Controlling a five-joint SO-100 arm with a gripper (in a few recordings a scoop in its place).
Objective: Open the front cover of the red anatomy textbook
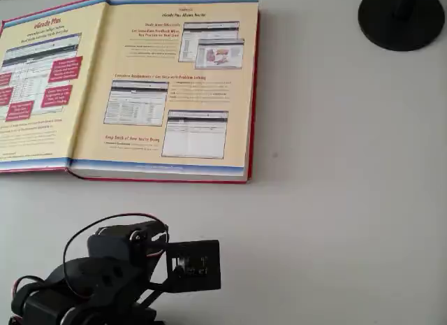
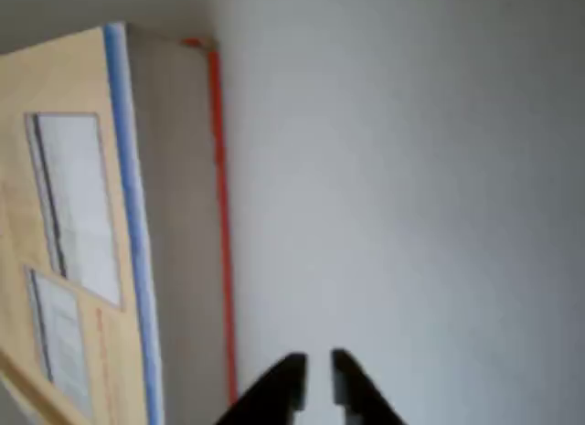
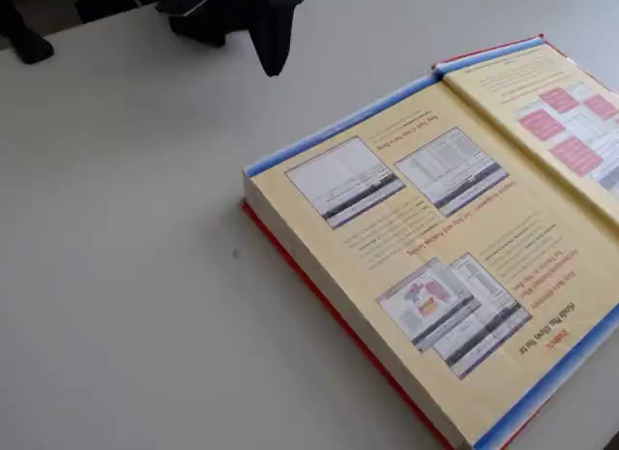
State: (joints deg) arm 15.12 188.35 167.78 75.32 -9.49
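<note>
Overhead view: the red anatomy textbook [image 1: 160, 87] lies open beyond the gripper [image 1: 192, 265], long axis left-right, front cover [image 1: 35, 87] flat, cut off left. Wrist view: nearly closed, empty fingers [image 2: 283, 388]; book corner up-left, blurred. Fixed view: book right of the gripper [image 3: 271, 39], edge cropped.

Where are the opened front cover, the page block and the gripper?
front cover [image 1: 35, 87], overhead view: its yellowish inner face, lying flat.
page block [image 2: 178, 224], wrist view: the white page edges.
gripper [image 2: 318, 379], wrist view: between the near-closed fingertips.
</note>
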